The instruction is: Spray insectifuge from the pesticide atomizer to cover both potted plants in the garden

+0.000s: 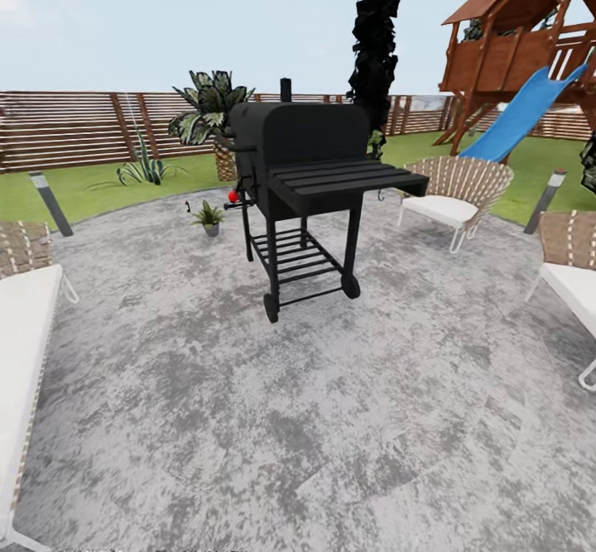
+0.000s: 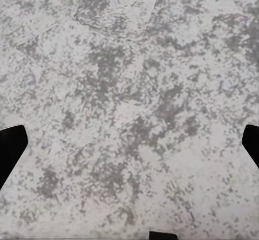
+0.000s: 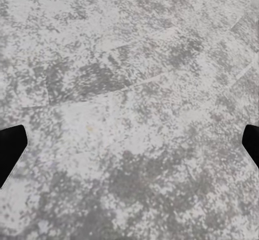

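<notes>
One potted plant (image 1: 209,218), a small green rosette in a grey pot, stands on the stone patio (image 1: 331,420) of the garden, just left of the black grill (image 1: 298,180). A tiny dark upright thing (image 1: 188,206) stands left of the pot, too small to identify, so I cannot make out the pesticide atomizer. In the left wrist view my left gripper (image 2: 129,148) is open, its black fingertips (image 2: 11,148) wide apart over bare mottled stone. My right gripper (image 3: 129,148) is open in the same way, with nothing between its fingertips (image 3: 11,148).
The grill stands mid-patio with its side shelf (image 1: 348,178) jutting right. Wicker seats sit at the left (image 1: 25,320), right (image 1: 571,271) and back right (image 1: 455,192). Path lights (image 1: 50,203) (image 1: 546,200) edge the lawn (image 1: 91,188). Beyond are a fence (image 1: 74,126), a big-leaved shrub (image 1: 211,109) and a play tower with a slide (image 1: 521,117).
</notes>
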Robot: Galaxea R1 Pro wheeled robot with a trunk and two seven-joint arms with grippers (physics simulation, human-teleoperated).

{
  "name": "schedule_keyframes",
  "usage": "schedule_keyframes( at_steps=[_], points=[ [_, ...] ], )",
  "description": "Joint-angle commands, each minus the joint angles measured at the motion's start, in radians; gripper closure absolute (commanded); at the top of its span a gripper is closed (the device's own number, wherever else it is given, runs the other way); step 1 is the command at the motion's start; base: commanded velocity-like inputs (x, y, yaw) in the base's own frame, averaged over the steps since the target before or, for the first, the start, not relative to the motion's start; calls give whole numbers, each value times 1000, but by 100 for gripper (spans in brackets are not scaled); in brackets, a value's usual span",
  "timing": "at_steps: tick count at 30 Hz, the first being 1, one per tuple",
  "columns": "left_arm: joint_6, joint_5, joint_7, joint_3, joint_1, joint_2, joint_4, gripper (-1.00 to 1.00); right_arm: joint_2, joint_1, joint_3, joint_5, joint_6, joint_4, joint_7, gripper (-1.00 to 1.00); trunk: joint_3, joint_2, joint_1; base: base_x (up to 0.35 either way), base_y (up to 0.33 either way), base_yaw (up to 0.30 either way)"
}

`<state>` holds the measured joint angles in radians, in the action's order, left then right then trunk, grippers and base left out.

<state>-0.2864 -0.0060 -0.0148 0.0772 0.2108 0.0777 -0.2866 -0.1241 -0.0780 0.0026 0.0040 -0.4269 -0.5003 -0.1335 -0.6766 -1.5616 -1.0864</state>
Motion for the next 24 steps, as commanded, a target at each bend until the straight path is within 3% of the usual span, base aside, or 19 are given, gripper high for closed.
schedule_keyframes(
  at_steps=[1, 14, 24],
  points=[
    [-3, 0, -1, 3, 1, 0, 1, -100, 0, 0, 0, 1, -3, 0, -3, -100, 0, 0, 0, 0, 0, 265],
    [-3, 3, -1, 4, 1, 1, 1, -100, 0, 0, 2, 2, -4, 0, -3, -100, 13, 0, 0, 0, 0, 226],
    [-2, 6, -2, 6, 1, 2, 1, -100, 0, 0, 3, 4, -3, 2, -2, -100, -8, -70, -38, 0, 0, 214]
  ],
)
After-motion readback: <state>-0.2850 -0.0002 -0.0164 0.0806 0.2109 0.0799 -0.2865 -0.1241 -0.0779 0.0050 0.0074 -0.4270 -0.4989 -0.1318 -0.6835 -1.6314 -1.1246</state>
